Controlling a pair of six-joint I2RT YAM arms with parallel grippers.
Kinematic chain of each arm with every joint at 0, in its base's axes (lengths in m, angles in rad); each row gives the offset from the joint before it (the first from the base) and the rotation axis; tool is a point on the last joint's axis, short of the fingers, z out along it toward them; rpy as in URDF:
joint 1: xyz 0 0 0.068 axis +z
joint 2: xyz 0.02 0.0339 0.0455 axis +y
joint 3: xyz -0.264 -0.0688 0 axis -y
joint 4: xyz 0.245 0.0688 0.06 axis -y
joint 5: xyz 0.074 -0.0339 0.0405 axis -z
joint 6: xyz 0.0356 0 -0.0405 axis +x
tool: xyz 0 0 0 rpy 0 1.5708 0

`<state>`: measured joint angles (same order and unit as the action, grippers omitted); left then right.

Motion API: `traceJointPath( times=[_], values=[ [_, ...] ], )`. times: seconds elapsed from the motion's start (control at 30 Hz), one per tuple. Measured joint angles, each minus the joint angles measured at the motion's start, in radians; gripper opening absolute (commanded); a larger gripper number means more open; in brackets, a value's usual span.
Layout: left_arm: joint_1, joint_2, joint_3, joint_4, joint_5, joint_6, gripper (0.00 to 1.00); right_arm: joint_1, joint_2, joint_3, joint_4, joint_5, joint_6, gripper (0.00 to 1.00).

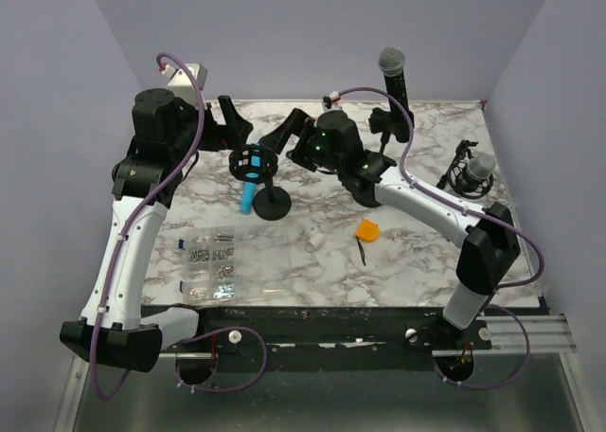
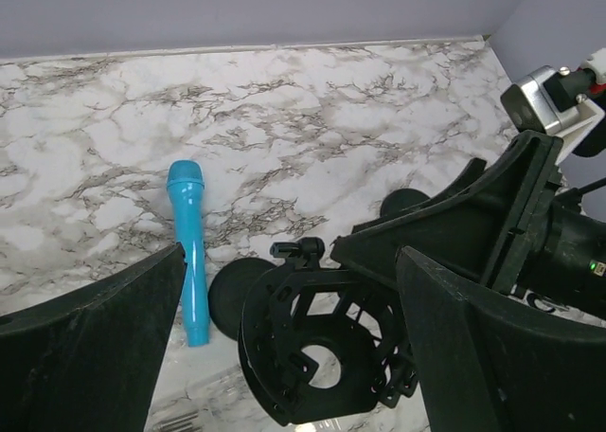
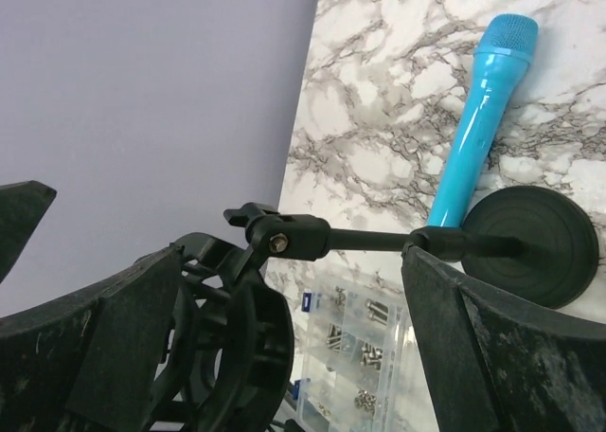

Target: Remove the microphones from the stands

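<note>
A marble table (image 1: 417,181) seen from above, with two robot arms reaching in from its near edge; both meet at a small black stand (image 1: 273,203) left of centre. The stand has a round base, a thin rod and an empty ring-shaped mount (image 1: 253,162) on top.

The mic (image 1: 246,201), bright blue, is out of the mount; it lies flat on the table just beside the base, on its left, with its head pointing towards the far wall.

The left claw (image 2: 292,261) comes in from the far left; its jaws are spread wide, holding nothing, and in its wrist view the mount sits low between them. The right claw (image 3: 292,252) comes in from the right; its jaws are also wide apart and empty; in its wrist view the mount lies between them close to one finger, and whether they touch cannot be told.

Near the front left lies a clear box (image 1: 208,259) of screws; an orange piece (image 1: 367,230) and a small white piece (image 1: 317,235) lie near the middle. At the back right stands a black mic (image 1: 393,72) upright on its own stand; at the right edge a grey mic (image 1: 476,170) sits in another mount.
</note>
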<state>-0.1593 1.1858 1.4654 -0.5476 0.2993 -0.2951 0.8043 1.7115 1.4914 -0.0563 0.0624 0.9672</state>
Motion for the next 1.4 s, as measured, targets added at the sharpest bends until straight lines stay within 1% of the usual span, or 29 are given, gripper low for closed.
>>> traceJointPath(
  times=[0.13,0.2,0.27,0.6,0.67,0.77,1.07,1.23,1.27,1.4],
  values=[
    [0.0,0.0,-0.002,0.0,-0.014,0.01,0.93,-0.031,0.044,0.019,0.005,-0.063,0.002,0.98],
    [0.0,0.0,-0.002,0.0,-0.019,0.014,0.92,-0.048,0.059,0.022,0.009,-0.094,0.001,0.92],
    [0.0,0.0,-0.002,0.0,-0.019,0.015,0.93,-0.062,0.073,0.026,0.012,-0.123,0.0,0.91],
    [0.0,0.005,-0.002,0.0,-0.019,0.018,0.93,-0.082,0.113,0.026,0.059,-0.242,-0.008,0.91],
    [0.0,0.005,-0.002,0.0,-0.019,0.018,0.93,-0.082,0.119,0.026,0.071,-0.257,-0.008,0.93],
    [0.0,0.005,-0.002,0.0,-0.019,0.018,0.93,-0.082,0.123,0.026,0.091,-0.282,-0.01,1.0],
    [0.0,0.008,-0.002,0.0,-0.018,0.018,0.93,-0.082,0.123,0.026,0.13,-0.338,-0.034,1.0],
    [0.0,0.008,-0.002,0.0,-0.018,0.018,0.93,-0.087,0.123,0.026,0.132,-0.359,-0.046,0.94],
    [0.0,0.008,-0.002,0.0,-0.018,0.018,0.93,-0.087,0.123,0.024,0.136,-0.364,-0.048,0.9],
    [0.0,0.008,-0.002,0.0,-0.018,0.018,0.93,-0.09,0.123,-0.003,0.161,-0.373,-0.054,0.81]
  ],
)
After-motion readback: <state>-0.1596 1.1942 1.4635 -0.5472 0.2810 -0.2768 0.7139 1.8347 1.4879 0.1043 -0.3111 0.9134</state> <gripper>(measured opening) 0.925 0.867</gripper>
